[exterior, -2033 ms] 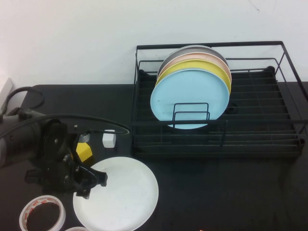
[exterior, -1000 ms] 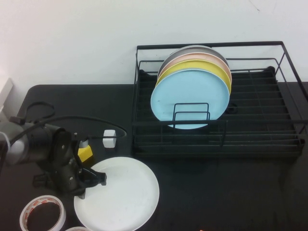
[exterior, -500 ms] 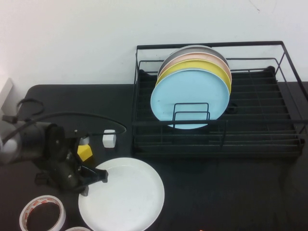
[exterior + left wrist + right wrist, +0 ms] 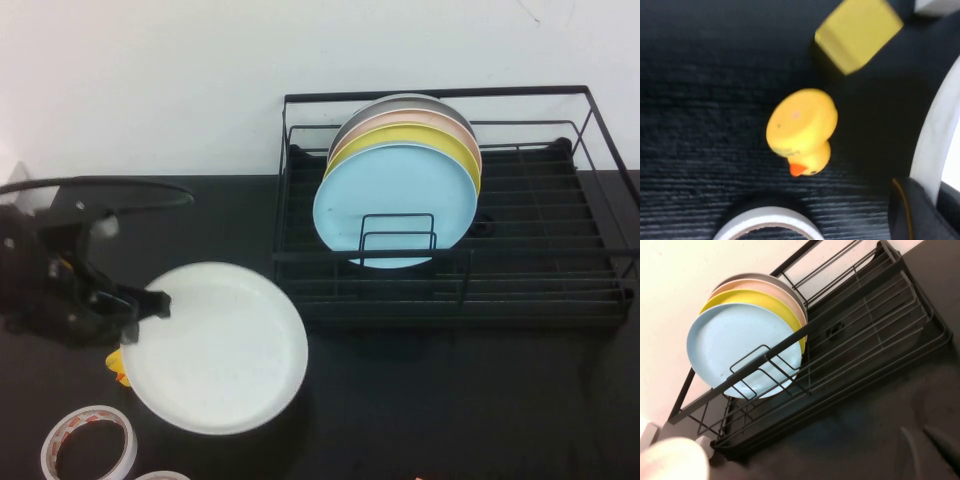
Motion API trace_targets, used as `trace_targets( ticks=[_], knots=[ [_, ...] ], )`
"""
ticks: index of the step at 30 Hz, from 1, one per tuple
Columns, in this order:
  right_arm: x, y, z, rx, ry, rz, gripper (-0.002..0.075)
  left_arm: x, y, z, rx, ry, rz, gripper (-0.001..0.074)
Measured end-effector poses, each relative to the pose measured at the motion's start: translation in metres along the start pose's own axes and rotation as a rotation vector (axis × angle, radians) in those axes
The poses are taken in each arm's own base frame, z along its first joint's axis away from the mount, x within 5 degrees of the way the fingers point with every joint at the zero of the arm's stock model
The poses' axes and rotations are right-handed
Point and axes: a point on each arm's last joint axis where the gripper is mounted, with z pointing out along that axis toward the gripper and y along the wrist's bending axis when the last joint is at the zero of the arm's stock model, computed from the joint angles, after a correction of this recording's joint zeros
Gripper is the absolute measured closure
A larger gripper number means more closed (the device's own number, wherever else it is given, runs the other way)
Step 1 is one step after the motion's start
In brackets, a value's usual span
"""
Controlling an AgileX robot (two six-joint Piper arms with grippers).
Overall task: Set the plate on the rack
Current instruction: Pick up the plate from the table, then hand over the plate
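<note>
1. The left end effector (image 4: 150, 303) is seen at the left of the tabletop (image 4: 450, 400) in the high view, pinching the left rim of the plate (image 4: 215, 347).
2. In the left wrist view the white rim (image 4: 935, 145) is shown held against a dark fingertip (image 4: 912, 212), with the tabletop surface visible well below it.
3. The plate is lifted clear of the tabletop and tilted — a shadow is cast beneath its near edge. It is located left of and nearer than the rack (image 4: 450, 290), apart from it.
4. The rack stands at the back right of the tabletop. Several plates are stood upright in its left half: a light blue plate (image 4: 395, 205) in front, a yellow plate (image 4: 410, 140) directly behind it, then a pinkish one and a grey one.
5. The same stack is seen in the right wrist view, with the light blue plate (image 4: 740, 347) foremost inside the rack (image 4: 850, 355).
6. The right end effector (image 4: 932, 442) is visible only at the edge of the right wrist view, well away from the rack; its fingers are pressed together on nothing.
7. A yellow rubber duck (image 4: 802, 130) and a yellow block (image 4: 857, 32) lie on the tabletop under the left arm — the duck (image 4: 118, 365) is mostly hidden by the plate in the high view.
8. A roll of tape (image 4: 88, 445) lies at the near left corner.
</note>
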Motion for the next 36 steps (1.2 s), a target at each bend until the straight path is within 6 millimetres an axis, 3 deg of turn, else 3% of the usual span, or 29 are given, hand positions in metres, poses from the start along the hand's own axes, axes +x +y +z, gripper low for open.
trace_targets(
  ticks=[8,14,20,24,27,32,36],
  knots=[
    [0.0,0.0,0.0,-0.004,0.001,-0.004,0.0728,-0.002,-0.011,-0.064,0.064,-0.185,0.057,0.0733],
    [0.002,0.003,-0.001,-0.017,0.034,0.012,0.0728,0.006,-0.025,-0.125,0.171,-0.383,0.151,0.0733],
    [-0.02,0.034,-0.015,-0.089,0.104,-0.12,0.0711,0.018,-0.041,-0.166,0.335,-0.543,0.253,0.0733],
    [-0.047,0.065,-0.017,-0.164,0.145,-0.224,0.0628,0.025,-0.048,-0.174,0.423,-0.594,0.298,0.0733],
    [-0.067,0.088,-0.011,-0.231,0.202,-0.274,0.052,0.031,-0.05,-0.17,0.465,-0.601,0.308,0.0733],
    [-0.093,0.118,0.011,-0.325,0.369,-0.371,0.034,0.046,-0.058,-0.159,0.52,-0.605,0.374,0.0733],
    [-0.111,0.135,0.038,-0.409,0.483,-0.43,0.0305,0.058,-0.077,-0.154,0.559,-0.61,0.452,0.0733]
  ],
)
